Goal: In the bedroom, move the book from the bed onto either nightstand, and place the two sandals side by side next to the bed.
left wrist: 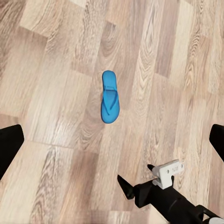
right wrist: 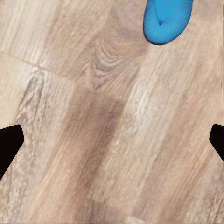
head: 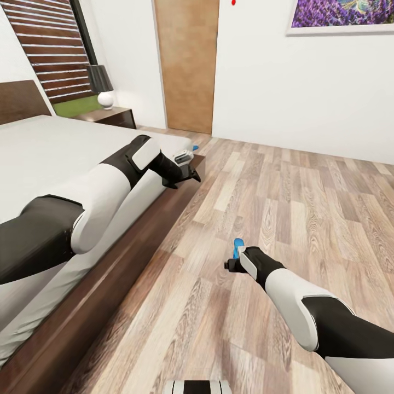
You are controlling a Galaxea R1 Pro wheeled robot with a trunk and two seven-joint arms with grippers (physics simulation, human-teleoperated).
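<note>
- Sandal [left wrist: 110, 97]: lies flat on the wood-plank floor [head: 306, 197], apart from the bed [head: 49, 158]; its long axis runs roughly along the planks.
- Right gripper [head: 234, 265]: low over the floor, empty, jaws spread wide; the sandal lies just ahead of its fingertips.
- Left gripper [head: 189, 174]: beyond the bed's foot corner, wide open, empty, farther away.
- Judgement: right arm is better placed.

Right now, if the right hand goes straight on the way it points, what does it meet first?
Bare wood floor, it seems. The right hand is open, and the blue sandal lies off that line, though depth is unclear.
</note>
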